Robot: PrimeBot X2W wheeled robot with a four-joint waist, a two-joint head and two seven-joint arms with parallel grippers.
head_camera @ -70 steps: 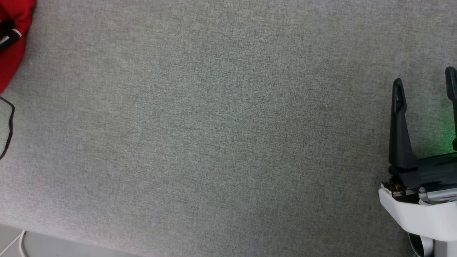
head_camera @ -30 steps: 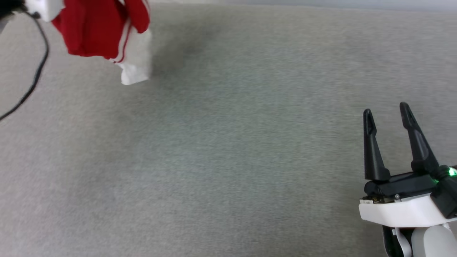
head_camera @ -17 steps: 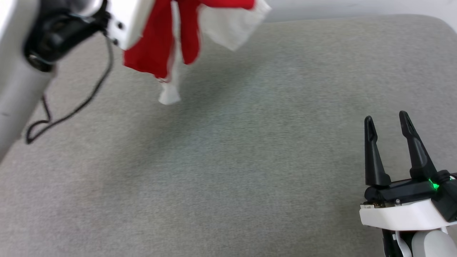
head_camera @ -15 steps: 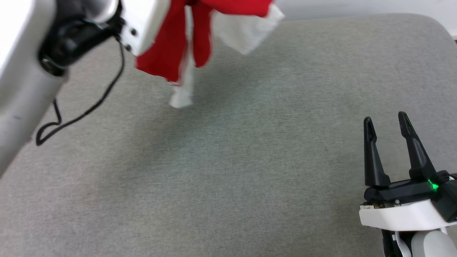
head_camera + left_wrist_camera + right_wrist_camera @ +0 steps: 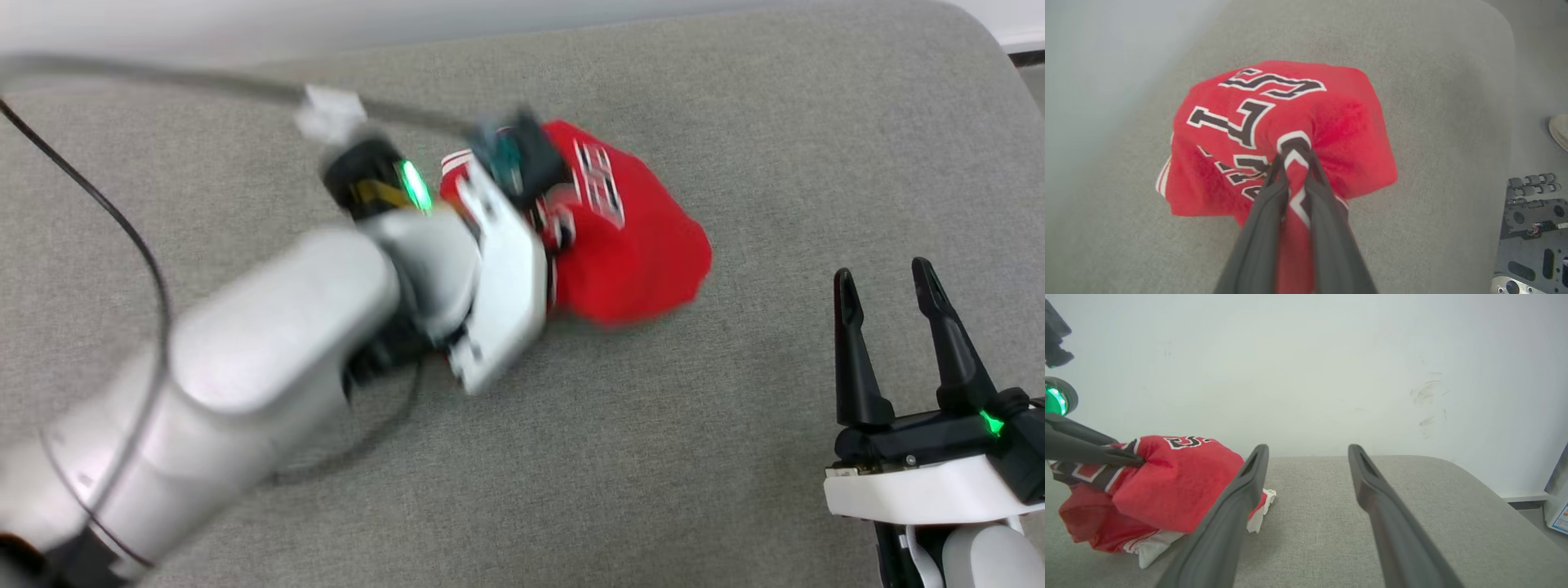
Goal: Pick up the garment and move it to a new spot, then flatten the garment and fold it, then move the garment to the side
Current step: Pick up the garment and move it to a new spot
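Observation:
The garment (image 5: 629, 245), red with black white-outlined lettering, hangs bunched from my left gripper over the grey cushion, a little left of the middle and toward the back. My left gripper (image 5: 522, 167), blurred in the head view, reaches over its left side. In the left wrist view the two dark fingers (image 5: 1265, 212) are pinched together on a raised fold of the garment (image 5: 1241, 118). The right wrist view shows the garment (image 5: 1167, 486) low over the cushion with a white sleeve (image 5: 1261, 506) poking out beneath. My right gripper (image 5: 886, 278) stands open and empty at the lower right, well clear.
The grey cushion (image 5: 775, 122) ends in a rounded corner at the far right (image 5: 992, 41), with a white wall (image 5: 1306, 355) behind it. A black cable (image 5: 98, 204) trails off my left arm. A shoe tip (image 5: 1560, 130) and my metal base (image 5: 1531, 228) lie past the edge.
The head camera has shifted. My left arm carried the hanging garment from the upper left out over the cushion's middle, still gripping it. The right gripper has stayed open.

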